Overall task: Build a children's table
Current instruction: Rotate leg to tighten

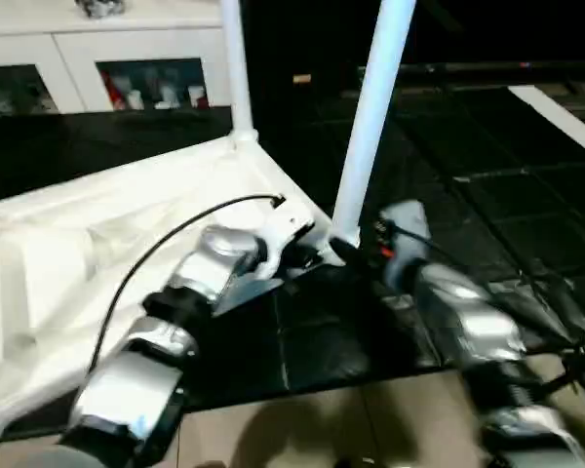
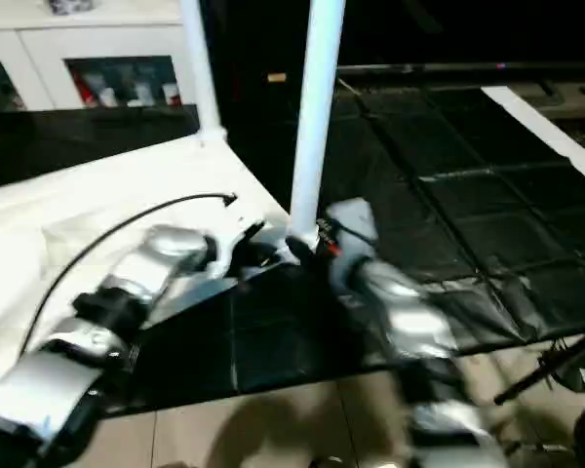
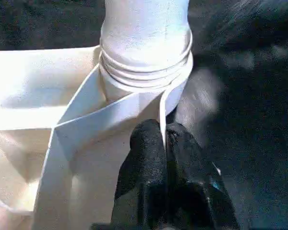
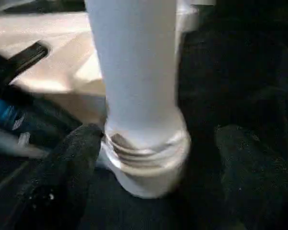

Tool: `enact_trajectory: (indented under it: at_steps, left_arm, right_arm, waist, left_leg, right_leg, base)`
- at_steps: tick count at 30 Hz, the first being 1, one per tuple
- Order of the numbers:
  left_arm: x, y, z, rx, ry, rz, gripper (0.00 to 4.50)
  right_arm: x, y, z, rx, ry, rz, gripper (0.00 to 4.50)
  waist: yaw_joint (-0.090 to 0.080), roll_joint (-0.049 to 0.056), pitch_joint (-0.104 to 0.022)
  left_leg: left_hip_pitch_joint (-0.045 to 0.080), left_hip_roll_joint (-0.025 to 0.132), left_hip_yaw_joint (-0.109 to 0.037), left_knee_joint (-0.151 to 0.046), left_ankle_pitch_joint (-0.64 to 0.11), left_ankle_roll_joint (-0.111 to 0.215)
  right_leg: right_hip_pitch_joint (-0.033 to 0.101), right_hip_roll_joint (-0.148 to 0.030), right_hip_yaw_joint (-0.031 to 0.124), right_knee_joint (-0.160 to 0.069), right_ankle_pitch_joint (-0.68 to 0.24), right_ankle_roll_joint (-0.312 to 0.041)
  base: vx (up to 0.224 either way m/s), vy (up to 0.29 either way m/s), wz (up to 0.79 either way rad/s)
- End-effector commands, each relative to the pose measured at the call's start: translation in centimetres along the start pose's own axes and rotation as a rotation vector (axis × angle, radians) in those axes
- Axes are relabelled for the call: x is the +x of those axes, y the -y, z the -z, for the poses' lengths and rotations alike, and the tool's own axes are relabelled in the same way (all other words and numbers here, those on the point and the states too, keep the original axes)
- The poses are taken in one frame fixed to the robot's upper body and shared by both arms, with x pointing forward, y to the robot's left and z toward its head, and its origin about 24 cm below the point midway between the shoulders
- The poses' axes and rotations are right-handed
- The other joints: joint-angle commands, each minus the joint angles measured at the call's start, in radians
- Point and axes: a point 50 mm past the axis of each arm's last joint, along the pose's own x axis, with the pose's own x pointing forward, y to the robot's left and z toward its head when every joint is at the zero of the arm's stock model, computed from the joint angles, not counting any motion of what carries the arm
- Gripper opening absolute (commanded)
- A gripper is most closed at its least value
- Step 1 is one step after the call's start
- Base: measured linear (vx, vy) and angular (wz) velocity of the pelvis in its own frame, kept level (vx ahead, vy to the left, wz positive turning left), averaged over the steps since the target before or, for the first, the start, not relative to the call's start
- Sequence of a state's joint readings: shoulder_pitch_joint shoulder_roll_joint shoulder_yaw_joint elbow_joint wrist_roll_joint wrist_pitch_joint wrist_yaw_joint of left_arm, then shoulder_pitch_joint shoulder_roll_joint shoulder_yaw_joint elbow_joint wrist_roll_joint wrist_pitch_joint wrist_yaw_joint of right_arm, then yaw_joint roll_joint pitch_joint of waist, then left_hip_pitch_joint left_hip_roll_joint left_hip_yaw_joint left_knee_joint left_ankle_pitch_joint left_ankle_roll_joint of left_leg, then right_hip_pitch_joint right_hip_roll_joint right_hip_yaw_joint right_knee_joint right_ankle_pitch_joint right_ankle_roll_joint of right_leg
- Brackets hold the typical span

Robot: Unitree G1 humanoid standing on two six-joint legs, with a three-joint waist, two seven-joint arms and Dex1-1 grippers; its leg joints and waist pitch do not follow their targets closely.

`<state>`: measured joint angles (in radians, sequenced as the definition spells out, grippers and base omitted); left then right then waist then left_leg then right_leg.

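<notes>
In the left eye view, the white plastic rectangular tabletop (image 1: 97,253) lies upside down on a black-covered work table, its ribbed underside facing up, and two long white tapered tube legs stand upright from its corner sockets: the far leg (image 1: 233,68) at the back corner and the near leg (image 1: 370,117) at the corner closest to the arms. The left gripper (image 1: 307,255) reaches that near corner from the tabletop side, and the right gripper (image 1: 356,249) sits at the foot of the near leg from the other side. A white cabinet with glass doors (image 1: 127,58) stands behind. The right eye view gives the same two legs, one tabletop and two silver forearms. In the left wrist view, the left gripper's black fingers (image 3: 149,158) are pressed together on the thin edge of the tabletop's rim, just below the threaded collar where the leg enters the socket. In the right wrist view, the right gripper's two fingers (image 4: 72,167) stand wide apart on either side of the leg's base, one seemingly just touching the collar, though blur makes contact uncertain.
</notes>
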<state>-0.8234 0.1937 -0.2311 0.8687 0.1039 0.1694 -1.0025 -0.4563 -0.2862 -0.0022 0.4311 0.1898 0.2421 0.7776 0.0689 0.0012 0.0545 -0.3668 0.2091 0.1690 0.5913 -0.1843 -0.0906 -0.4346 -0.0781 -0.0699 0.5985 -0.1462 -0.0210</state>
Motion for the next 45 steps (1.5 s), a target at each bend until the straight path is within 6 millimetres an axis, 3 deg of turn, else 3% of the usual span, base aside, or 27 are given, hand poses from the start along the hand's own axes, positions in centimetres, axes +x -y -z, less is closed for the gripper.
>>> enact_trajectory:
  at_steps: [1, 7, 12, 13, 14, 15, 16, 18, 19, 24, 29, 34, 45]
  left_arm:
    - [0.0, 0.7, -1.1, 0.109, 0.036, 0.124, 0.00]
    - [-1.4, 1.7, 0.2, 0.208, -0.014, 0.359, 0.00]
    - [-2.3, 2.0, 0.8, 0.268, -0.058, 0.464, 0.00]
    - [-2.4, 2.0, 0.8, 0.278, -0.065, 0.478, 0.00]
    - [-2.5, 2.1, 0.9, 0.285, -0.071, 0.495, 0.00]
    - [-2.6, 2.2, 0.9, 0.294, -0.075, 0.509, 0.00]
    - [-2.6, 2.4, 0.9, 0.305, -0.080, 0.528, 0.00]
    - [-2.6, 2.5, 1.0, 0.314, -0.085, 0.549, 0.00]
    - [-2.7, 2.7, 1.0, 0.325, -0.092, 0.568, 0.00]
    - [-2.4, 3.5, 1.3, 0.366, -0.110, 0.623, 0.00]
    - [-2.2, 3.7, 1.2, 0.371, -0.109, 0.626, 0.00]
    - [-2.2, 3.7, 1.2, 0.378, -0.113, 0.625, 0.00]
    - [-2.0, 3.7, 1.3, 0.371, -0.111, 0.597, 0.00]
  right_arm:
    - [-0.5, -0.4, -0.6, -0.038, 0.013, -0.118, 4.43]
    - [-2.6, -0.6, -1.4, -0.112, -0.105, -0.460, 4.47]
    - [-2.9, -1.2, -1.8, -0.125, -0.175, -0.665, 4.47]
    - [-2.9, -1.3, -1.8, -0.126, -0.186, -0.687, 4.47]
    - [-2.8, -1.4, -1.8, -0.126, -0.194, -0.709, 4.31]
    - [-2.6, -1.5, -1.9, -0.125, -0.197, -0.721, 4.20]
    - [-2.4, -1.5, -1.9, -0.124, -0.197, -0.729, 4.20]
    - [-2.2, -1.6, -1.9, -0.126, -0.196, -0.735, 3.95]
    - [-1.9, -1.7, -2.0, -0.128, -0.193, -0.738, 3.95]
    - [-0.9, -2.3, -1.9, -0.119, -0.192, -0.783, 3.39]
    - [-0.6, -2.8, -1.8, -0.110, -0.189, -0.816, 3.19]
    - [-0.3, -3.1, -1.7, -0.103, -0.192, -0.841, 2.53]
    - [-0.4, -3.6, -1.3, -0.088, -0.192, -0.875, 2.06]
  waist:
    - [0.002, -0.001, -0.078]
    - [0.030, -0.004, -0.078]
    - [0.044, -0.006, -0.076]
    - [0.044, -0.011, -0.076]
    - [0.045, -0.008, -0.076]
    - [0.044, -0.008, -0.076]
    - [0.044, -0.018, -0.075]
    - [0.046, -0.012, -0.076]
    - [0.047, -0.016, -0.077]
    - [0.052, -0.016, -0.077]
    - [0.053, -0.017, -0.077]
    - [0.054, -0.015, -0.077]
    - [0.054, -0.013, -0.078]
  left_leg:
    - [0.003, 0.006, 0.009, -0.054, -0.150, 0.107]
    - [0.009, 0.015, 0.012, -0.054, -0.163, 0.109]
    - [0.008, 0.017, 0.011, -0.054, -0.179, 0.093]
    - [0.007, 0.017, 0.010, -0.055, -0.180, 0.088]
    - [0.008, 0.018, 0.010, -0.056, -0.182, 0.085]
    - [0.007, 0.018, 0.010, -0.056, -0.182, 0.079]
    - [0.007, 0.018, 0.011, -0.056, -0.182, 0.077]
    - [0.008, 0.019, 0.010, -0.056, -0.173, 0.071]
    - [0.007, 0.019, 0.011, -0.056, -0.166, 0.069]
    - [0.006, 0.020, 0.011, -0.056, -0.157, 0.071]
    - [0.006, 0.019, 0.011, -0.057, -0.160, 0.065]
    - [0.005, 0.018, 0.011, -0.056, -0.156, 0.067]
    - [0.005, 0.017, 0.010, -0.057, -0.161, 0.059]
  right_leg:
    - [0.087, -0.050, 0.038, -0.063, -0.142, -0.249]
    - [0.082, -0.049, 0.037, -0.059, -0.153, -0.254]
    - [0.077, -0.052, 0.035, -0.061, -0.214, -0.238]
    - [0.078, -0.052, 0.034, -0.061, -0.231, -0.230]
    - [0.076, -0.053, 0.034, -0.062, -0.238, -0.228]
    - [0.076, -0.053, 0.035, -0.061, -0.244, -0.225]
    - [0.075, -0.053, 0.035, -0.063, -0.250, -0.220]
    - [0.073, -0.055, 0.036, -0.060, -0.249, -0.223]
    - [0.074, -0.054, 0.036, -0.060, -0.241, -0.221]
    - [0.073, -0.056, 0.036, -0.056, -0.232, -0.222]
    - [0.074, -0.055, 0.036, -0.057, -0.246, -0.211]
    - [0.073, -0.055, 0.035, -0.058, -0.250, -0.204]
    - [0.074, -0.054, 0.035, -0.059, -0.259, -0.198]
  base:
    - [0.000, 0.000, 0.00]
    - [0.000, 0.000, 0.00]
    - [0.000, 0.000, 0.00]
    - [0.000, 0.000, 0.00]
    - [0.000, 0.000, 0.00]
    - [0.000, 0.000, 0.00]
    - [0.000, 0.000, 0.00]
    - [0.000, 0.000, 0.00]
    - [0.000, 0.000, 0.00]
    - [0.000, 0.000, 0.00]
    - [0.000, 0.000, 0.00]
    - [0.000, 0.000, 0.00]
    - [0.000, 0.000, 0.00]
